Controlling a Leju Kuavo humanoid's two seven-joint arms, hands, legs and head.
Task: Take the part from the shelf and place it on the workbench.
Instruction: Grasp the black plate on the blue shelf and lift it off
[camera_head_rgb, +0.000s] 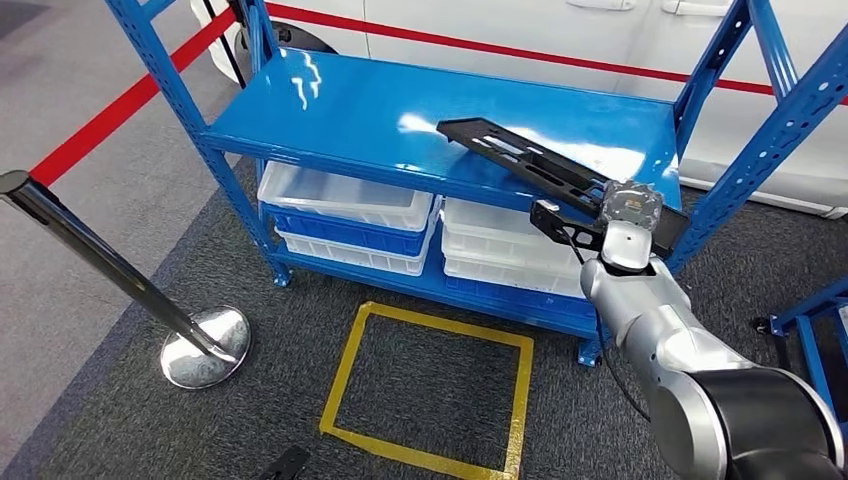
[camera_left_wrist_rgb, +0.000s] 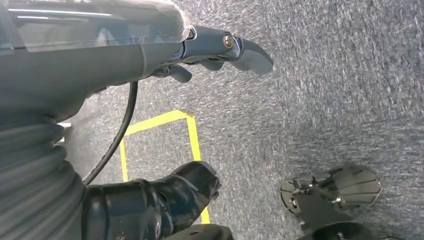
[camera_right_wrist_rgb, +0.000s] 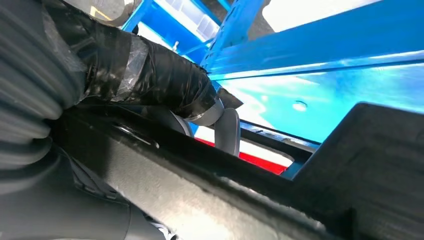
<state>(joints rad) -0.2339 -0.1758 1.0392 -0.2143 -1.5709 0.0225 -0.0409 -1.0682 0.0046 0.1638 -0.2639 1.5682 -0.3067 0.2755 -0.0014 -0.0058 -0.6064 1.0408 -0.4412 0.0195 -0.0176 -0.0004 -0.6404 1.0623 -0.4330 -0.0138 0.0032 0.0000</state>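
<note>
Bins (camera_head_rgb: 345, 205) look empty under the shelf (camera_head_rgb: 350, 120); right hand (camera_head_rgb: 628, 215) grips the black part (camera_head_rgb: 520, 160), left hand (camera_left_wrist_rgb: 220, 50) holds nothing, fingers apart

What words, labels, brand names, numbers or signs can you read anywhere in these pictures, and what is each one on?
There is no readable text in any view.
The black part held by the right hand carries no lettering that can be made out.
The blue shelf, the white bins, the white car behind the red barrier belt and the yellow floor square bear no lettering.
</note>
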